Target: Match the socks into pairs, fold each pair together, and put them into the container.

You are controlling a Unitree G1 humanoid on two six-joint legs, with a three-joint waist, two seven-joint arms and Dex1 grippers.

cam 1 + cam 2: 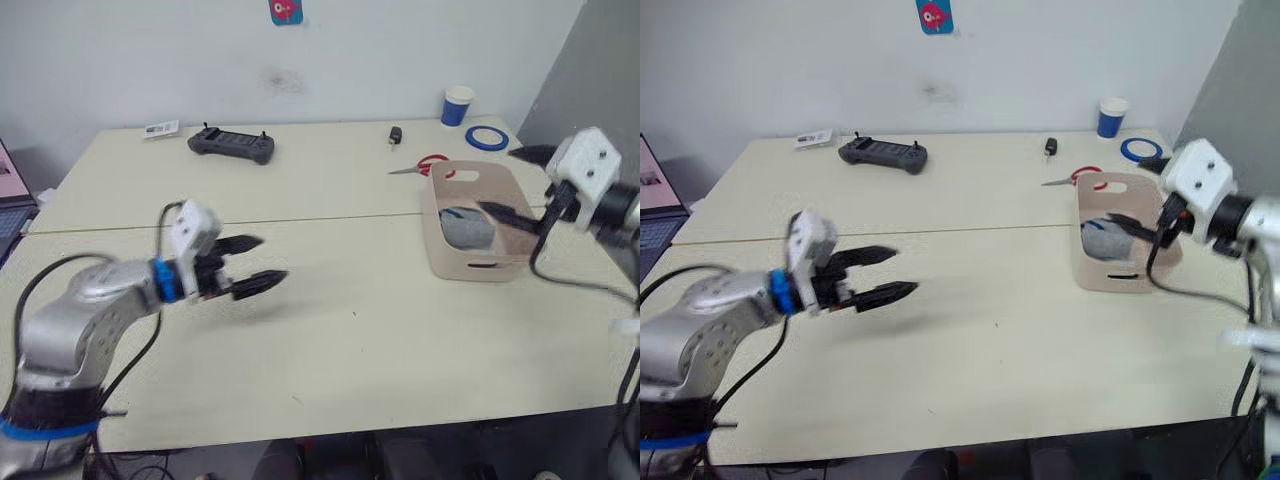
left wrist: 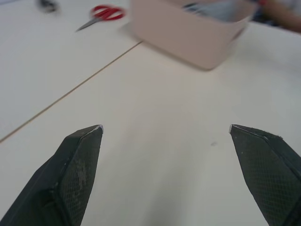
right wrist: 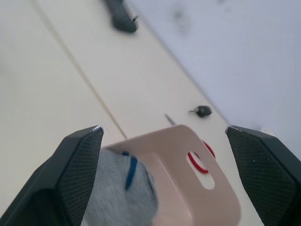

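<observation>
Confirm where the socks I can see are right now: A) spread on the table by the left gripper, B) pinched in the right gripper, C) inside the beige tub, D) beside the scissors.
C: grey sock fabric lies inside the container, and both grippers, left and right, are open.

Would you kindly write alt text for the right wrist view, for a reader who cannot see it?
The right gripper, its two black fingers spread wide, hangs over the pinkish-beige container, which holds a grey sock with a blue mark. Beyond it on the pale table lie red-handled scissors, a small dark object and a black controller.
</observation>
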